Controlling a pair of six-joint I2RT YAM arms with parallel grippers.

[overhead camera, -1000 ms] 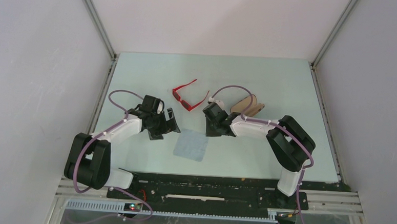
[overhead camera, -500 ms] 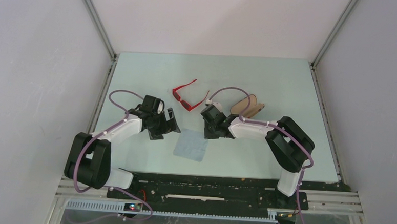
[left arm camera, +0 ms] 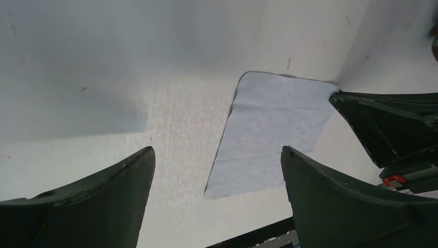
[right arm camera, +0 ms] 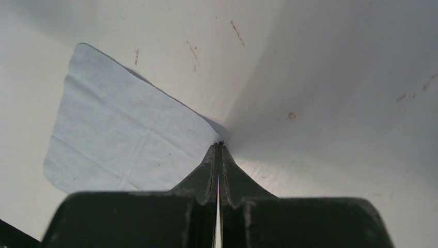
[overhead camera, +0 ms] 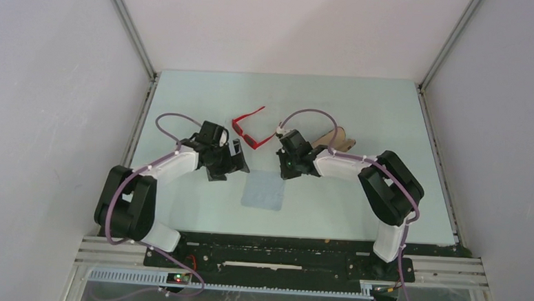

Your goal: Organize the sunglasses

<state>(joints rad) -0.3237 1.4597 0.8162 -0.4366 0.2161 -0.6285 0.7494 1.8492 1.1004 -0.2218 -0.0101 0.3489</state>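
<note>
The red sunglasses (overhead camera: 248, 131) lie unfolded on the table behind both grippers, seen only in the top view. My left gripper (overhead camera: 239, 160) is open and empty, just left of the pale blue cloth (overhead camera: 263, 192); in the left wrist view its jaws (left arm camera: 217, 155) stand wide over the cloth's (left arm camera: 274, 134) near edge. My right gripper (overhead camera: 285, 173) is shut, and its tips (right arm camera: 219, 144) pinch the cloth's (right arm camera: 124, 139) far right corner, which looks slightly raised off the table.
The brown case (overhead camera: 335, 141) lies open behind my right forearm, partly hidden by it. The enclosure walls (overhead camera: 138, 116) border the table on the left, right and back. The black base rail (overhead camera: 279, 251) runs along the near edge.
My left gripper has moved right, closer to the cloth. My right gripper has shifted slightly back, and the cloth has shifted a little with it.
</note>
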